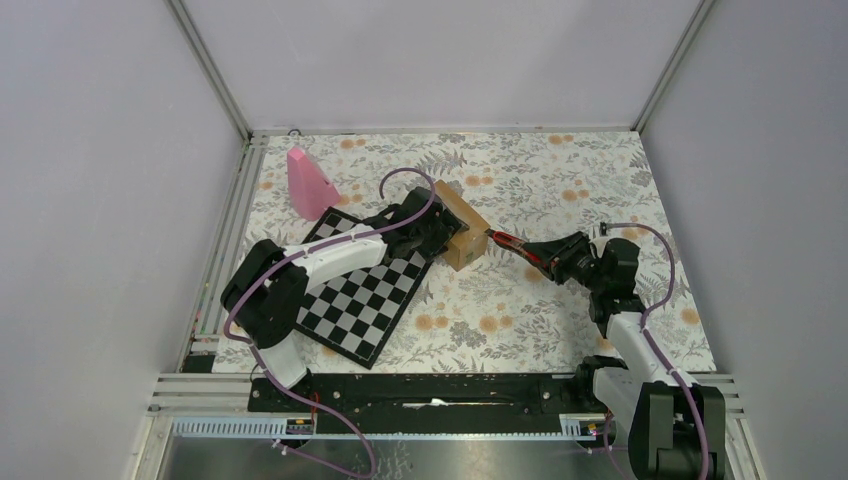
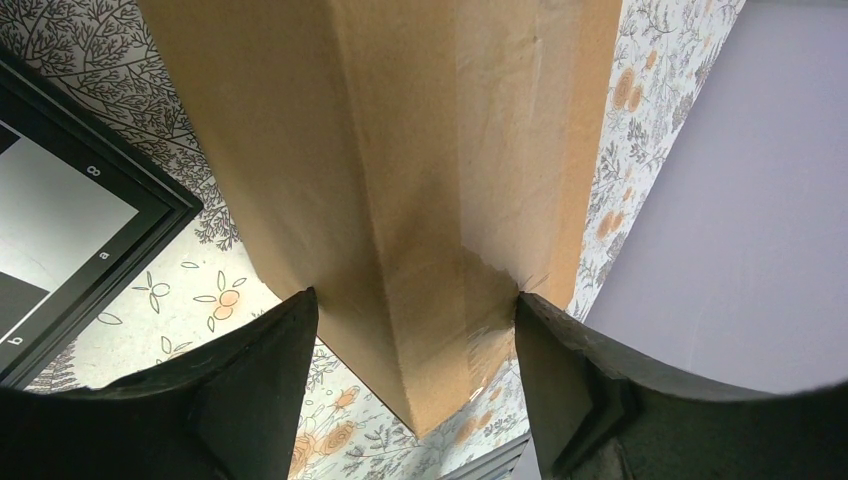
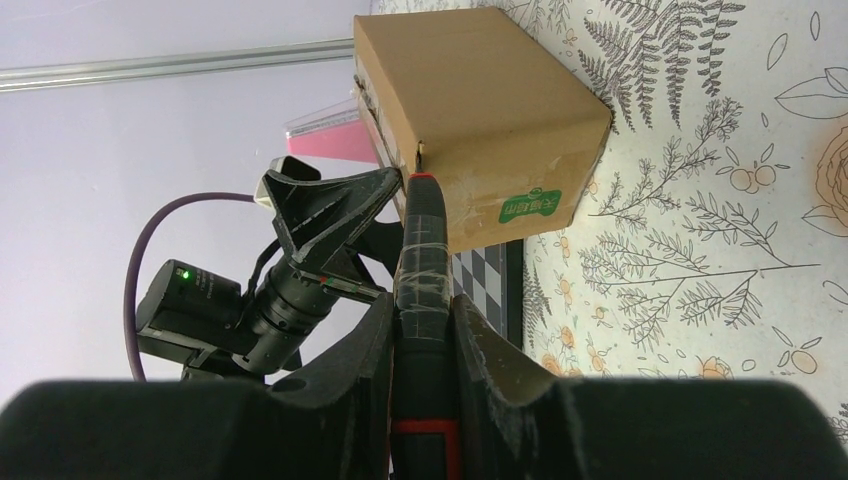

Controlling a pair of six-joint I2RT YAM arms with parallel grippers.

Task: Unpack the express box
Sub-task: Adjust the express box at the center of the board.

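Left fingers point(image 2: 265, 375) spread wide, pressed on both sides of the express box point(image 1: 462, 228), which sits between them on the counter point(image 1: 560, 310) beside the chessboard point(image 1: 365, 300). Right fingers point(image 3: 490, 365) nearly closed, pinching a taped red-and-black tool point(image 3: 421, 260). Its tip meets the box edge straight ahead.

A: Left side of the floral tablecloth point(image 1: 560, 170) — a chessboard point(image 1: 360, 300) lies flat, turned at an angle, black frame all round.
B: And just beside its far corner, a pink cone point(image 1: 308, 183) stands upright near the back-left edge.
A: Close up, the frame carries white marks — an 8, an a, a b.
B: Pale grey walls point(image 1: 450, 60) on three sides.
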